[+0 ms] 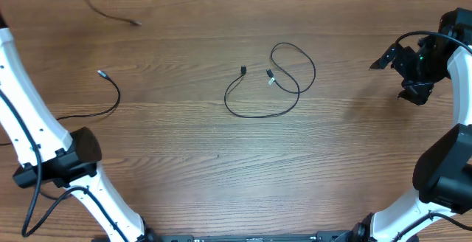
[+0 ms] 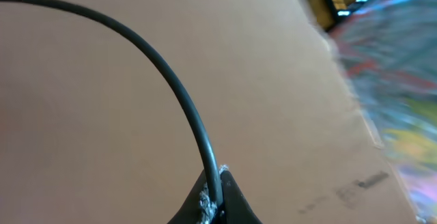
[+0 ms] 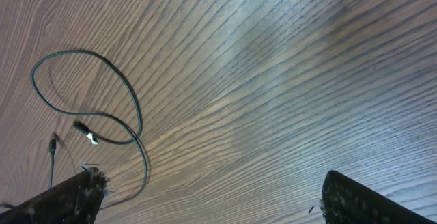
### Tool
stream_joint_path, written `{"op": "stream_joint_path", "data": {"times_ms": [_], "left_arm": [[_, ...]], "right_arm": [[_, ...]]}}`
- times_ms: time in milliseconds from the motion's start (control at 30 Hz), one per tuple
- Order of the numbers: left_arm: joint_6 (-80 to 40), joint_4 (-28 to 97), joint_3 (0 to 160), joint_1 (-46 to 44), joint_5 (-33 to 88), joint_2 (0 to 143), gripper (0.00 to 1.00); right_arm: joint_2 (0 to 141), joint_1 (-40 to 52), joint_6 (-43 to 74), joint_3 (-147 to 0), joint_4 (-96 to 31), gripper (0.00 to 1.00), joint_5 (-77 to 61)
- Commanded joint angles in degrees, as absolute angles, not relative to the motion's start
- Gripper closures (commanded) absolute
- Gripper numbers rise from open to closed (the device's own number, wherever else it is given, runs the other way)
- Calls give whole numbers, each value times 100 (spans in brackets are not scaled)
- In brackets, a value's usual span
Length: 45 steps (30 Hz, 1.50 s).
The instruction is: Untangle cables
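Left pincer point(image 2: 215, 200) pinches one cable point(image 2: 164, 67). Right pincer point(image 3: 215, 203), spread, is nearer the looped cable point(image 1: 258, 116), lying to its left.

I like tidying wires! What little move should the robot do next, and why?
Probably slide the right gripper toward the looped cable in the middle: its jaws are open and empty, that cable crosses over itself, and the left gripper is shut on another cable.
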<state>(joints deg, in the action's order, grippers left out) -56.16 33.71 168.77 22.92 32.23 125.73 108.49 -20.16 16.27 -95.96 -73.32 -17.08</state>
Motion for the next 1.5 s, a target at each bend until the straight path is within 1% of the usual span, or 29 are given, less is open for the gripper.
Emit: {"op": "stream_joint_path", "data": {"times_ms": [0,67,133,233,267,300,467,633,700,767,800,833,867,1067,1167,1233,1267,1367,1467], "left_arm": [[-4711,4270,17004,2327,2980,12543,96],[-4252,5221,16999,2281,2364,12545,96],[-4104,6143,16934,2182,1345,12549,96],[-4112,7046,16693,2010,-290,12558,96],[-4110,7295,16453,1918,-1061,12569,96],[-4110,7365,16285,1896,-1341,12569,96],[-4110,7498,15441,1977,-1586,12569,96],[-4246,7443,14446,2263,-1758,12569,95],[-4289,7347,14184,2366,-1756,12571,86],[-4287,7194,13808,2519,-1754,12571,56],[-4287,7148,13721,2565,-1754,12571,32],[-4285,7113,13635,2611,-1754,12571,14],[-4283,7102,13583,2641,-1754,12571,0],[-3813,7094,13587,2591,-1625,12521,0],[-3693,7196,13587,2344,-1214,12431,1],[-3417,7244,13587,2091,-840,12405,0],[-3175,7317,13585,1798,-545,12405,0],[-2932,7550,13489,1173,-244,12411,0],[-2436,7577,13209,458,290,12427,2]], "right_arm": [[10661,-1994,1645,-9747,-7336,0,-1636],[10663,-1994,1643,-9747,-7365,0,-1656],[10661,-1994,1643,-9747,-7389,0,-1658],[10663,-1994,1634,-9747,-7419,0,-1656],[10661,-1994,1621,-9747,-7437,0,-1656],[10663,-1994,1621,-9747,-7454,0,-1656],[10661,-1994,1597,-9747,-7537,0,-1653],[10663,-1994,1487,-9747,-7570,0,-1653],[10661,-1994,1490,-9747,-7568,0,-1656],[10661,-1992,1490,-9747,-7564,0,-1658],[10663,-1988,1490,-9747,-7561,0,-1658],[10661,-1981,1487,-9747,-7561,0,-1656],[10661,-1979,1487,-9747,-7559,1,-1656],[10663,-1872,1485,-9747,-7481,0,-1653],[10663,-1806,1485,-9747,-7465,0,-1653],[10661,-1763,1485,-9747,-7465,0,-1653],[10663,-1730,1485,-9747,-7463,0,-1653],[10663,-1688,1487,-9747,-7441,0,-1653],[10663,-1675,1487,-9747,-7424,0,-1653]]}}
